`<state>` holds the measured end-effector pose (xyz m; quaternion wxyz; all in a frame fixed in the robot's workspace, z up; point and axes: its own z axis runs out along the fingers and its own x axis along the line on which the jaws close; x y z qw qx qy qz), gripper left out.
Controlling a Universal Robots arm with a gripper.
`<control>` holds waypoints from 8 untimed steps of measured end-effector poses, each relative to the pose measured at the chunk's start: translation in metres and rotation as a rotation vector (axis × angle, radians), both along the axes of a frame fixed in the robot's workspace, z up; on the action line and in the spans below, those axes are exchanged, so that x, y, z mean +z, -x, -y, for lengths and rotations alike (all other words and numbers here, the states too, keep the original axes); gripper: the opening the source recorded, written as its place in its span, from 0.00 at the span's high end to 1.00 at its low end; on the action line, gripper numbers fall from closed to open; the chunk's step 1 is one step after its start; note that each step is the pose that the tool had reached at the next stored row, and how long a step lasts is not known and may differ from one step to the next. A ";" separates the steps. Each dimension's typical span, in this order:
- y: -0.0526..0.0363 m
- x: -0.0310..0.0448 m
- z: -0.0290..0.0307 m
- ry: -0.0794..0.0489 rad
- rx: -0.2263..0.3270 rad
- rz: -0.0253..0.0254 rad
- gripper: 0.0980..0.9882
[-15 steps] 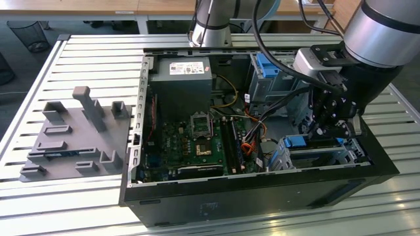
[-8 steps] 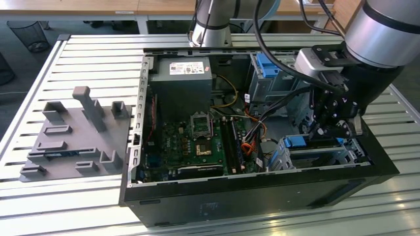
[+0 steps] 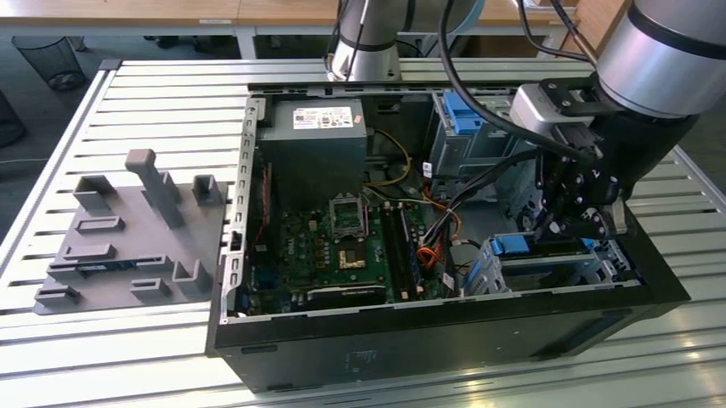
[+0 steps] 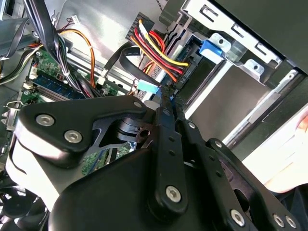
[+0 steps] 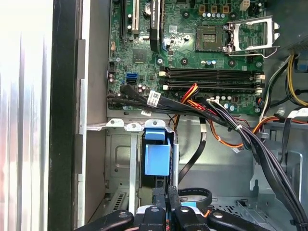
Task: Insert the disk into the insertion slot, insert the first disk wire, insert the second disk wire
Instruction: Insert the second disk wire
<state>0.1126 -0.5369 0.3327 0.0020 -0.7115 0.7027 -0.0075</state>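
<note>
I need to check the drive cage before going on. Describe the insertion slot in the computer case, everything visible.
The insertion slot is a low silver sheet-metal cage at the case's near corner, on the exterior view's right. It looks like thin stamped steel with bent tabs along its edge. A bright blue plastic piece sits in it. The gripper hangs right above it, with black cables running close by.

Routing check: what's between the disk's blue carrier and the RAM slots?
In the first wrist view, a bundle of black cables with red and orange wires crosses between the disk and the RAM slots.
</note>
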 end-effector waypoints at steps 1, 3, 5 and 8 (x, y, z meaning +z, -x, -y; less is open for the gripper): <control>0.0000 -0.0002 0.0000 0.000 0.000 0.0000 0.95; 0.0000 -0.0007 0.0000 0.000 0.000 0.0000 0.95; 0.0000 -0.0012 0.0000 0.000 0.000 0.0000 0.95; 0.0000 -0.0020 0.0000 0.000 0.000 0.0000 0.95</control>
